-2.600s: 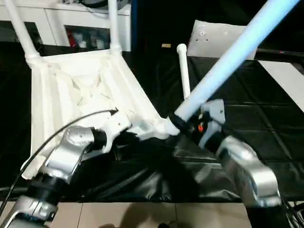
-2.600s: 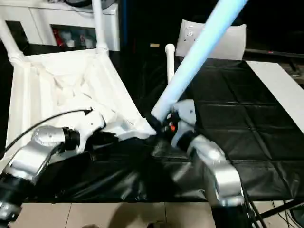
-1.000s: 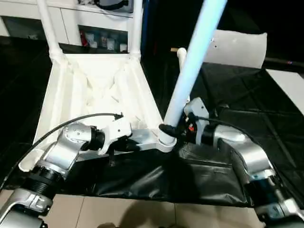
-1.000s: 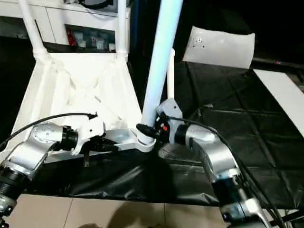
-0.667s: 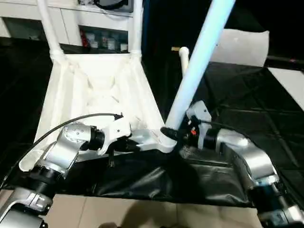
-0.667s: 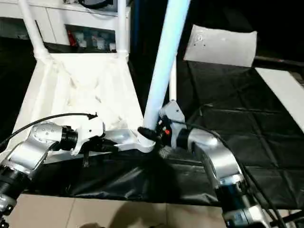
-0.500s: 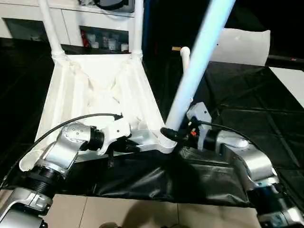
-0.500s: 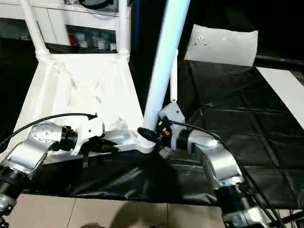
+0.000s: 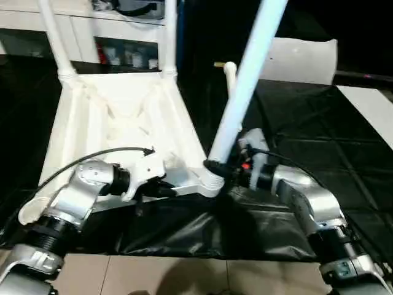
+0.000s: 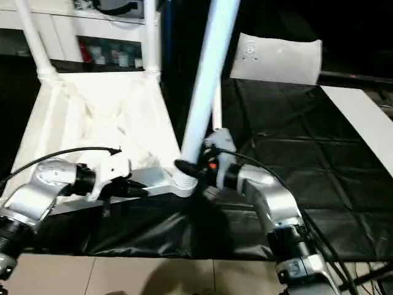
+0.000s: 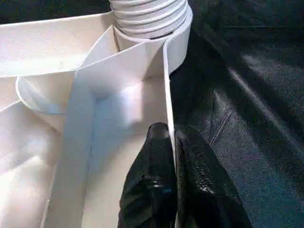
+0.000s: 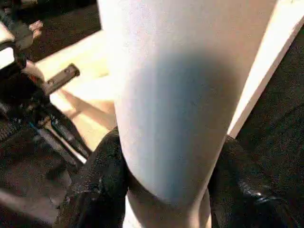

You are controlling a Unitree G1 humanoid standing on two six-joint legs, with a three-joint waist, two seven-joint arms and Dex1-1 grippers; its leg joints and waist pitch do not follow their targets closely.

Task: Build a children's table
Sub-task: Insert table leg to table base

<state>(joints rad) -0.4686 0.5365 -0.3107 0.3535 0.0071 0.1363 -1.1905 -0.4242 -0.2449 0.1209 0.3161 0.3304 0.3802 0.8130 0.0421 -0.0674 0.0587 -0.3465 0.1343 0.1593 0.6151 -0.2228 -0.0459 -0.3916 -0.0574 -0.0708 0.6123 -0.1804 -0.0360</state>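
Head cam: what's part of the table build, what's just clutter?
Job:
tabletop, upside down
two fitted legs
leg in right gripper
spare leg
left gripper pinching rim

Clutter:
cabinet
pillow-like slab
black sheet

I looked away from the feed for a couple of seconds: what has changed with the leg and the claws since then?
The leg in the right claw has swung from a strong lean to the right to nearly upright, its foot staying at the near corner socket of the tabletop. The grip has not changed. The left claw stays shut on the tabletop's rim; the two far legs still stand.
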